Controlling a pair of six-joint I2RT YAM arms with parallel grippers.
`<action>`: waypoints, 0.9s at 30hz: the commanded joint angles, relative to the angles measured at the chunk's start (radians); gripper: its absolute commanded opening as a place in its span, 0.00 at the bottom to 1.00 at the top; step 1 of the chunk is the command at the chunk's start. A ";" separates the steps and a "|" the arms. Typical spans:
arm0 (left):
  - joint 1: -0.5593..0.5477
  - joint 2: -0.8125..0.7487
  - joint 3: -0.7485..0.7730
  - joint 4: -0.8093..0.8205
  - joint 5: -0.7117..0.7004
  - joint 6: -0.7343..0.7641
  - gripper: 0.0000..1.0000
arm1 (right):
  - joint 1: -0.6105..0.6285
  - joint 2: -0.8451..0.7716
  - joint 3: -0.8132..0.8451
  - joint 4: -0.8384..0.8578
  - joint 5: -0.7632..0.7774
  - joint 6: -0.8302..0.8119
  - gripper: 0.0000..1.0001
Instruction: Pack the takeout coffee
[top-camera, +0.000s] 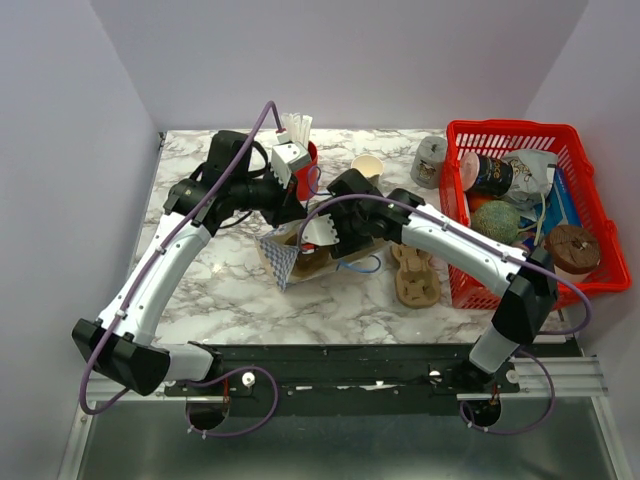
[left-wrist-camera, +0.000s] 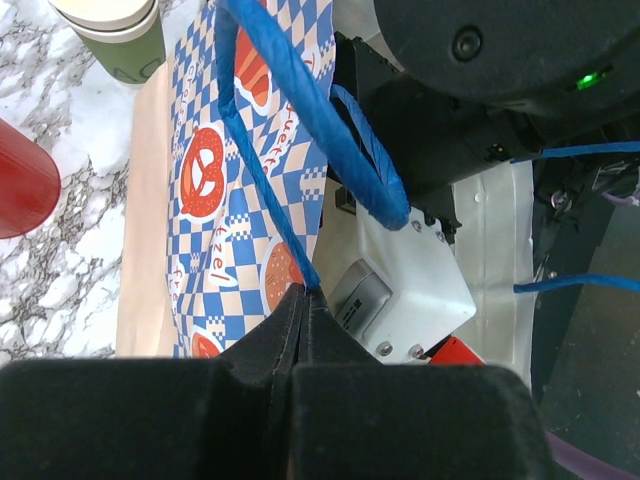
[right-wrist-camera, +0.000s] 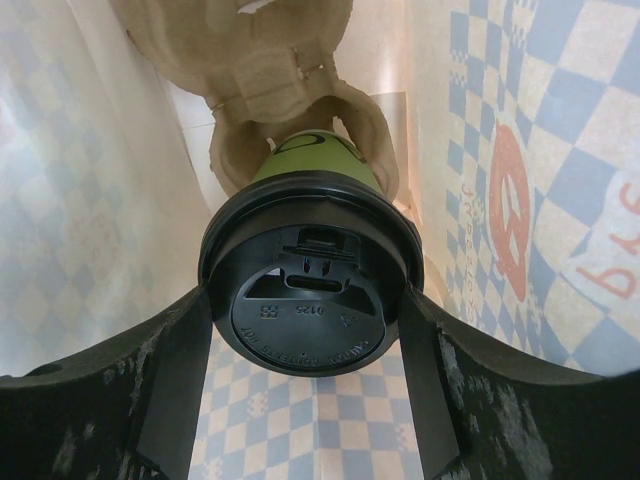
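The bag (left-wrist-camera: 225, 270) is blue-white checked with red pretzels; lid (right-wrist-camera: 310, 310) black, cup (right-wrist-camera: 315, 160) green

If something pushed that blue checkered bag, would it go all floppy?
Probably yes: the bag looks like thin paper, so its walls would likely buckle. It seems light too. The tray and cup inside may weigh it down.

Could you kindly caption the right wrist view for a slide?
Right fingers grip the black-lidded coffee cup in its pulp tray inside the bag.
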 joint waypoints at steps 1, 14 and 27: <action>-0.007 0.014 0.022 0.014 0.006 0.012 0.08 | -0.008 0.024 0.001 0.025 -0.059 -0.049 0.01; 0.008 0.019 0.059 0.056 -0.079 -0.025 0.54 | -0.061 0.122 0.075 -0.012 -0.166 -0.129 0.00; 0.074 -0.089 0.027 0.159 -0.213 -0.091 0.80 | -0.123 0.251 0.230 -0.207 -0.287 -0.238 0.01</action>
